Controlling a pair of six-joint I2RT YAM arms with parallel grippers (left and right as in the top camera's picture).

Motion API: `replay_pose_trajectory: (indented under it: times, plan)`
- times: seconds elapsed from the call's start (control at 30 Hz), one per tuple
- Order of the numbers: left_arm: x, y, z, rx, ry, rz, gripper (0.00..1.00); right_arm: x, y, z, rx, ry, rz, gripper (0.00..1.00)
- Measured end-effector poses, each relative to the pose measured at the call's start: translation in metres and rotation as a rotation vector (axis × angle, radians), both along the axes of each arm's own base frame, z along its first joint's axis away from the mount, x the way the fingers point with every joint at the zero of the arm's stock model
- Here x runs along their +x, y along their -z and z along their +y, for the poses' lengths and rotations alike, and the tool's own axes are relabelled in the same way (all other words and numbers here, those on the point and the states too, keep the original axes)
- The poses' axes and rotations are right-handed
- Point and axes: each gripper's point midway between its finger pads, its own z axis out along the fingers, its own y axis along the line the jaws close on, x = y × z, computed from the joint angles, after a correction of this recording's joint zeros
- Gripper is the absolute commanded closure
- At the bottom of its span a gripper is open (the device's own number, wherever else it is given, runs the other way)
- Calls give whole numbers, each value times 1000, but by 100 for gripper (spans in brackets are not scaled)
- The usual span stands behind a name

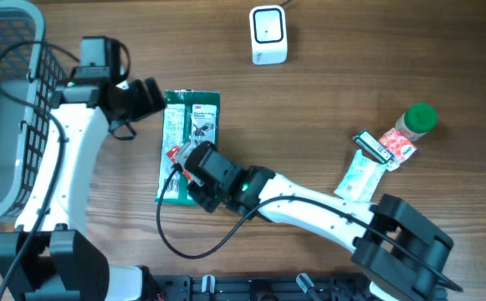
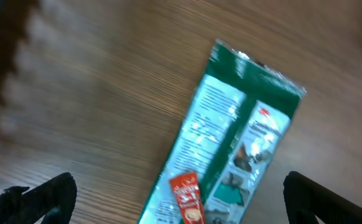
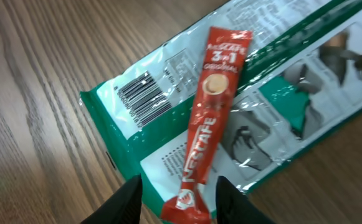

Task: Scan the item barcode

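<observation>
Right claw [image 3: 177, 200] is down over the green packet [image 1: 194, 115], its 2 fingers straddling the lower end of the red coffee stick [image 3: 210, 118] lying across it. Pinching or just bracketing? Cannot tell. The packet lies flat on the surface [image 1: 326, 100], barcode [image 3: 140, 94] face up. Left claw [image 1: 150, 98] hovers spread wide, just beside one corner of the packet. The white scanner [image 1: 268, 35] stands well apart.

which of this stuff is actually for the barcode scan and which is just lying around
For the job:
white scanner
red coffee sachet
right gripper, straddling the sachet's end

Lying about:
green packet, under the sachet
green-capped bottle
loose packets
basket
</observation>
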Motion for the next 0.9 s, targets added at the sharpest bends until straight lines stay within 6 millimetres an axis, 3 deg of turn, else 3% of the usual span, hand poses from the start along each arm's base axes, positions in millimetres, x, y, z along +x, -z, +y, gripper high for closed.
replay_pose_trajectory:
  times: [0.17,0.37,0.5,0.63,0.73,0.77,0.9]
  plan:
    - [-1,0,23,-2,-84,0,0,-6,12,3,-34,-24,-13,53]
    - [1,-1,25,-2,-89,-10,0,-5,40,1,-98,-49,-26,49]
    - [3,-2,25,-1,-89,-20,0,-3,52,-2,-133,-48,-32,53]
    - [4,-2,25,-1,-89,-22,0,-1,52,-2,-136,-51,-43,65]
    - [4,-2,25,-1,-89,-23,0,-1,52,-3,-139,-56,-50,92]
    - [4,-2,25,-1,-89,-23,0,0,52,-3,-143,-61,-55,96]
    - [4,-2,25,-1,-89,-23,0,1,51,-2,-139,-66,-66,96]
